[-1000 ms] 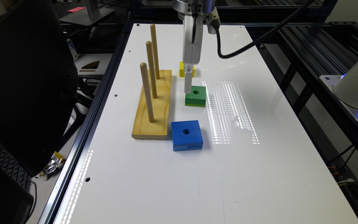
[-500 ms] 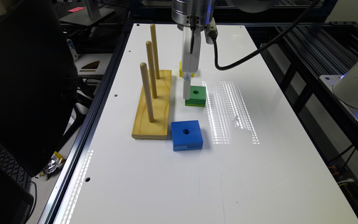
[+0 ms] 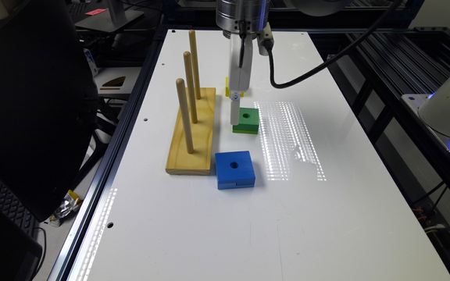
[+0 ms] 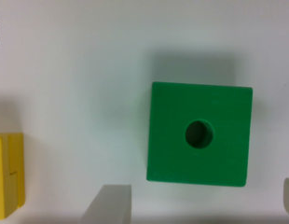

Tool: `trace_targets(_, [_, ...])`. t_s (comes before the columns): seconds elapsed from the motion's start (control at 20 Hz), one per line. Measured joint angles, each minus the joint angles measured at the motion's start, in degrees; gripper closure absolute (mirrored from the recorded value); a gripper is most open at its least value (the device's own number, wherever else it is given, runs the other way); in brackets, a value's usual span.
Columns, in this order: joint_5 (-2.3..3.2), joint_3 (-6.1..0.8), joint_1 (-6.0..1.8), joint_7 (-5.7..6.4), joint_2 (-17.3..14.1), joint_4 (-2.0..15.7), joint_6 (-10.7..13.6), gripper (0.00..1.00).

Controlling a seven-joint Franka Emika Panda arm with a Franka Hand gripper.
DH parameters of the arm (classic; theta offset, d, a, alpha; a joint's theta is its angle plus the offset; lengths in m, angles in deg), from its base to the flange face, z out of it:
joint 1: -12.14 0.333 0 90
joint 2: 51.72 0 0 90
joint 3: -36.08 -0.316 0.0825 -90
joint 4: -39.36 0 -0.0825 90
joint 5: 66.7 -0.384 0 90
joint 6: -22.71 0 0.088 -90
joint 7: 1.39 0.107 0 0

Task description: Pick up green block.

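White table (image 3: 217, 234) catches striped glare; dark monitor (image 3: 29, 97) beside it.

Arm vertical, wrist pointing straight down from 12 o'clock; gripper (image 3: 235, 117) low near the surface, fingers (image 4: 107, 205) spread wide apart, nothing held

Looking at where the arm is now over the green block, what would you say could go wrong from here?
Two risks stand out. In the wrist view the green block sits roughly centred between the open jaws, but one finger may still land on its edge or push it sideways on closing. The yellow cube lies nearby, so that same finger could nudge it on the way down.
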Motion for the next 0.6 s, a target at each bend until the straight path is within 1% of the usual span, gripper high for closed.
trace_targets(0.6, [0.00, -0.02, 0.00, 0.00, 0.03, -1.34, -0.03, 0.00])
